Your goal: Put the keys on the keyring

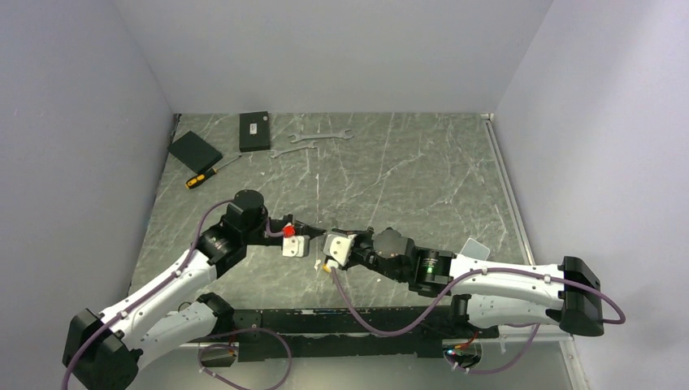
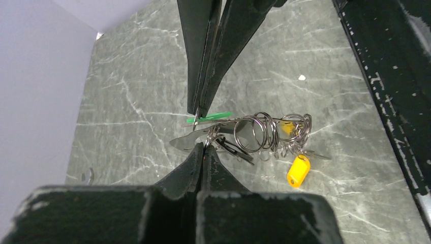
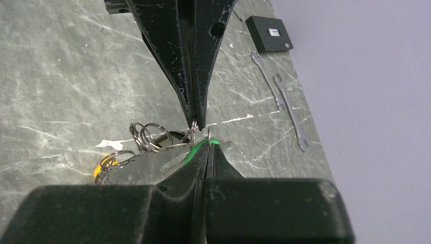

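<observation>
The keys are a silvery key blade [image 2: 184, 143] and a bright green tag [image 2: 208, 118] on a small wire loop. They hang above the table where my two grippers meet. My right gripper [image 3: 208, 144] is shut on that loop beside the green tag [image 3: 201, 146]. My left gripper [image 2: 204, 145] is shut on the end of the keyring [image 2: 264, 133], a string of several linked steel rings that also shows in the right wrist view [image 3: 147, 137]. A yellow tag [image 2: 298, 170] and a black-headed key hang from the string. In the top view the left gripper [image 1: 307, 244] and right gripper [image 1: 323, 253] nearly touch tip to tip.
Two silver wrenches [image 1: 313, 142] lie at the back, with a black box [image 1: 254, 132], a black pad [image 1: 195, 149] and a yellow-handled screwdriver [image 1: 207, 174] at the back left. A small clear piece [image 1: 474, 248] lies just behind the right arm. Walls close in the left, back and right.
</observation>
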